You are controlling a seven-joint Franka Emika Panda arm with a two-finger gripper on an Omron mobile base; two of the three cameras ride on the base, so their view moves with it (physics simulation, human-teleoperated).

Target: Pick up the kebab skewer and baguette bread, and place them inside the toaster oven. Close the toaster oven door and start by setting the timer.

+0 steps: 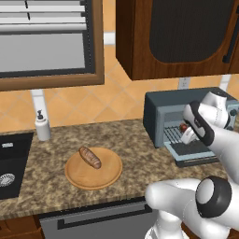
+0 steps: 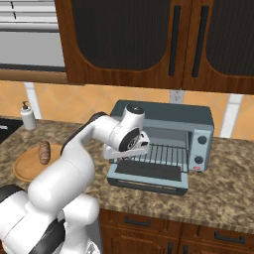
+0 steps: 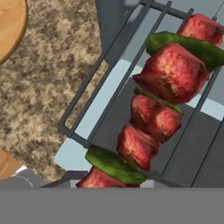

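One of the two foods was already in the gripper [image 1: 188, 133]: its jaws were clenched on the kebab skewer [image 3: 158, 103], whose red meat chunks and green pepper slices hung just above the front of the wire rack [image 2: 166, 155] in the hand view. The toaster oven [image 2: 171, 144] stood at the right of the granite counter [image 1: 51, 161] with its door [image 2: 149, 176] dropped flat toward the near edge. The baguette [image 1: 89, 157] lay well apart on the wooden plate [image 1: 93, 176], to the left of the oven.

The step in hand looked to be setting the skewer onto the rack. To do it well, the robot would probably need to carry the skewer farther back so that its whole length sat over the wires rather than over the front bar, lower it until the chunks rested across several wires, and only then let go. Keeping the stick across the wires, not along them, should stop it slipping through. Withdrawing straight out toward the near side would likely avoid knocking the rack or the door.

The arm rose from the base, bent at the elbow and reached forward and right, with the wrist lowered over the open door and the hand just at the oven's mouth, tilted downward toward the rack.
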